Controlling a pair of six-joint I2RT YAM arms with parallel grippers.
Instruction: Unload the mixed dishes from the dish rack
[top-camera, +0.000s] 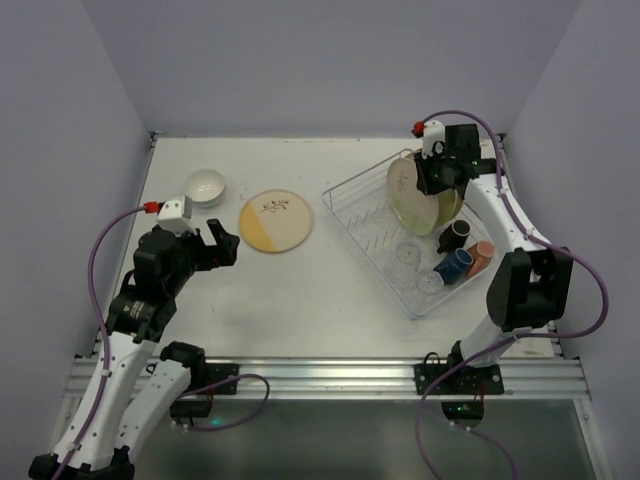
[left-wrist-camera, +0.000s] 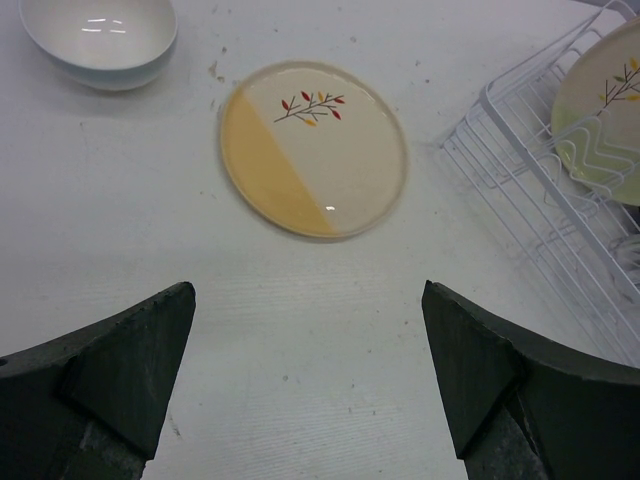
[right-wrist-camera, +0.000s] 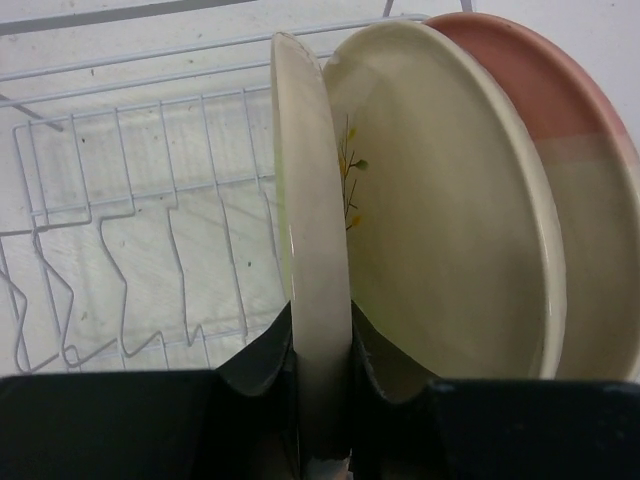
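The wire dish rack (top-camera: 372, 232) stands at the right of the table. Three plates stand on edge in its far end. My right gripper (top-camera: 437, 176) is shut on the rim of the front cream-and-green plate (right-wrist-camera: 315, 240). Behind it are a second cream plate (right-wrist-camera: 450, 220) and a pink plate (right-wrist-camera: 590, 190). Two clear glasses (top-camera: 408, 252), a black cup (top-camera: 455, 236), a salmon cup (top-camera: 482, 254) and a dark blue cup (top-camera: 453, 266) are in the rack's near end. A yellow-half plate (top-camera: 276, 221) and a white bowl (top-camera: 206, 186) lie on the table. My left gripper (top-camera: 225, 246) is open and empty, left of the yellow plate (left-wrist-camera: 315, 150).
Grey walls enclose the table on three sides. The rack's corner (left-wrist-camera: 520, 180) with the green plate (left-wrist-camera: 600, 110) shows at the right of the left wrist view, and the bowl (left-wrist-camera: 100, 40) at its top left. Bare wire prongs (right-wrist-camera: 120, 230) lie left of the held plate.
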